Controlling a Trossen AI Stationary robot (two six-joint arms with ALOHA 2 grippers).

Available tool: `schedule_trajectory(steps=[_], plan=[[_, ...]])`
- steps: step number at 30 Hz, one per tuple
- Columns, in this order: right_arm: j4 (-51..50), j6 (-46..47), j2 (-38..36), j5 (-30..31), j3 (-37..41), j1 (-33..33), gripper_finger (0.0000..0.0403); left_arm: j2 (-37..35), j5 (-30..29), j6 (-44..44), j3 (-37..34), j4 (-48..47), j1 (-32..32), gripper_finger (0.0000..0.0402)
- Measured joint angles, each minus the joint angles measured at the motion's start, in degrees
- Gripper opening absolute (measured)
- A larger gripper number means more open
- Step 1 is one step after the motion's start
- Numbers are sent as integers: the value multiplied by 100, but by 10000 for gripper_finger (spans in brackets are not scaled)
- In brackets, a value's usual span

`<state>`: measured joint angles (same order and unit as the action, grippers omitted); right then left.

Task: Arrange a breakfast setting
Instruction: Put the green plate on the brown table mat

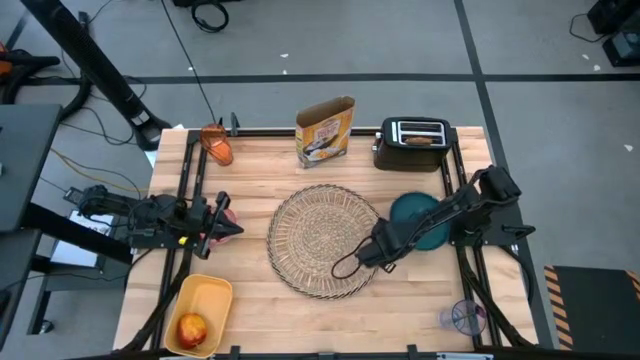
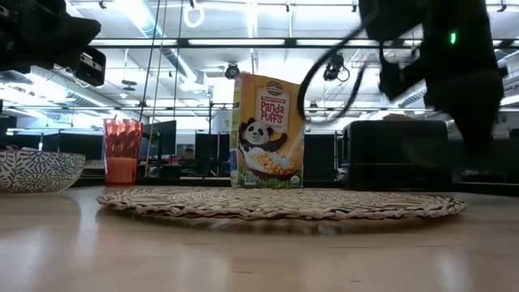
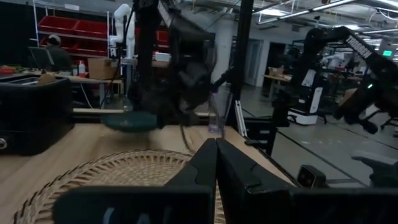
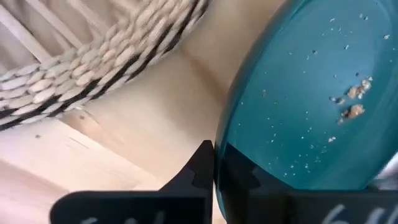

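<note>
- High view: right tool (image 1: pixel 385 250), right of centre, is pinched closed on the teal plate (image 1: pixel 418 220) rim.
- Plate lies just right of the placemat (image 1: pixel 325 240); it must go left.
- Left tool (image 1: pixel 222 222), closed and empty, waits mid-left.

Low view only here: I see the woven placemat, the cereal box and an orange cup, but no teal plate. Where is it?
Observer: The teal plate lies on the table just right of the placemat, not on it.
Operator: And the right gripper?
Observer: The right gripper is shut at the plate's rim on the placemat side. I cannot tell whether it pinches the rim.
Operator: Left arm?
Observer: The left gripper is shut at the table's left side, clear of the placemat.
</note>
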<state>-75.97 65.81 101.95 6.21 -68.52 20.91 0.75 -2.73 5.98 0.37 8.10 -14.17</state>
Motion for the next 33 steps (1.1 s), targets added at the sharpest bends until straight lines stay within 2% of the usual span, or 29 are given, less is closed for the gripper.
schedule_trajectory(steps=[2,7,11,20,28,33], plan=[[-269,-160,0,350,-381,110,14,0,0,-151,1,-91,0,11],[-139,-1097,37,901,-1075,403,14,-2,-1,-409,0,-227,0,11],[141,-2426,250,1345,-1394,719,14,-2,-1,-432,1,-232,0,11],[764,-6527,1378,1048,-2111,1150,14,-2,-1,-438,0,-203,0,11],[918,-8674,2426,1541,-3264,1117,14,-2,-1,-663,1,-197,13,11],[1242,-9148,2730,1851,-3596,1025,14,0,-1,-662,0,-196,13,11]])
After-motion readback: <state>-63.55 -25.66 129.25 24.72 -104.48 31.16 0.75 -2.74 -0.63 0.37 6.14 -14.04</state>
